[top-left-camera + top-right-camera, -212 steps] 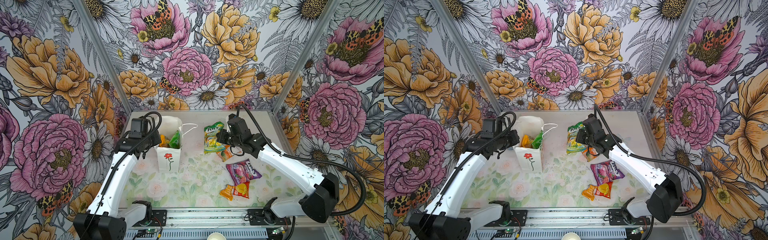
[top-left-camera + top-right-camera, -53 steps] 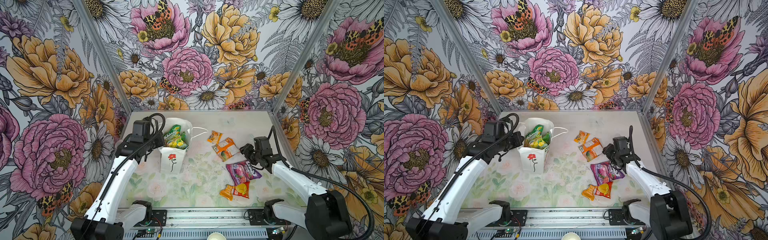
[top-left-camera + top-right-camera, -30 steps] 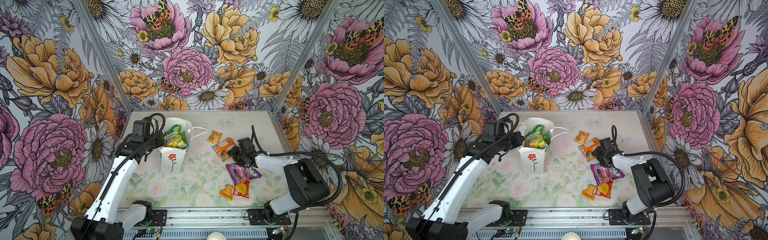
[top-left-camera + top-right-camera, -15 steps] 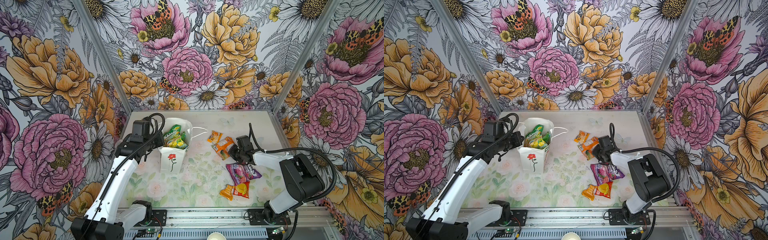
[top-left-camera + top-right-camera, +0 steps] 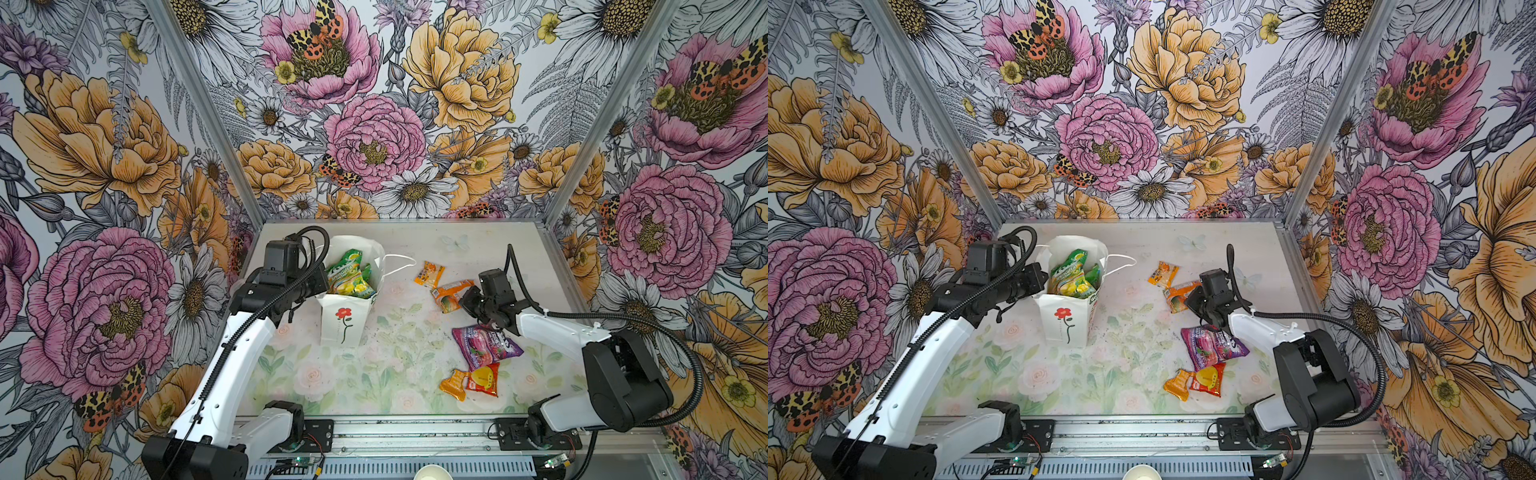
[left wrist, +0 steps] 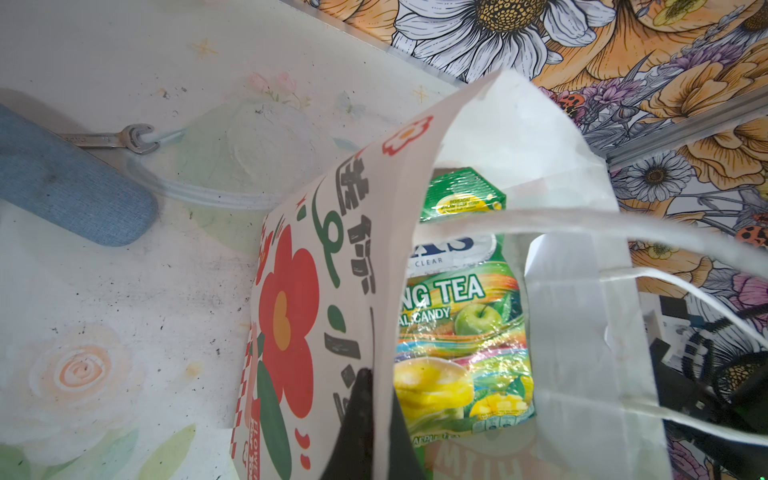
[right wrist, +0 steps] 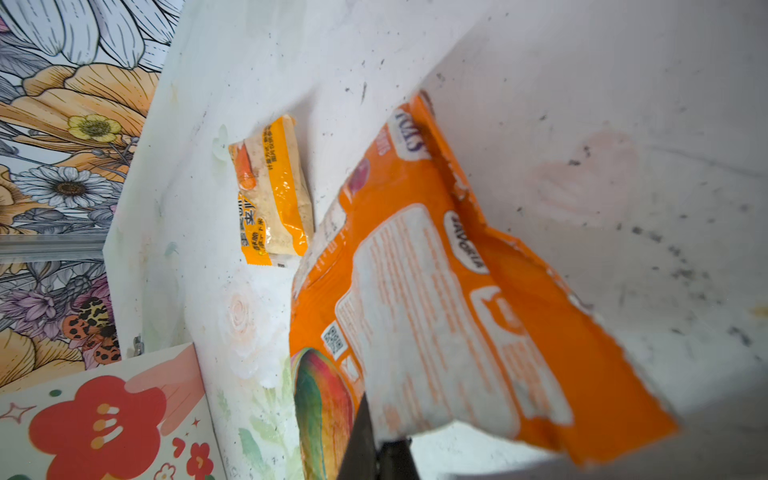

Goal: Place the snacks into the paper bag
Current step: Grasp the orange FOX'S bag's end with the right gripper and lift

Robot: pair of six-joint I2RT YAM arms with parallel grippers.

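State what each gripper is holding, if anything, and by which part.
The left gripper pinches the white paper bag by the top rim of its flower-printed wall. The right gripper pinches the larger orange snack packet by one edge.

white red-flowered paper bag [image 5: 332, 332], orange packet [image 5: 449, 293]

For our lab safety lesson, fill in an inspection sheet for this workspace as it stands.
Surface: floral table, flecked with dark specks.
Job's things: paper bag upright, green packet inside; small orange packet, purple packet and red packet on the table.
Clutter: wrench and blue case on the table.
Hands: left hand shut on the bag's wall; right hand shut on the large orange packet.
Cables: black conduit loops over each arm.
Surroundings: floral walls; metal rail in front.
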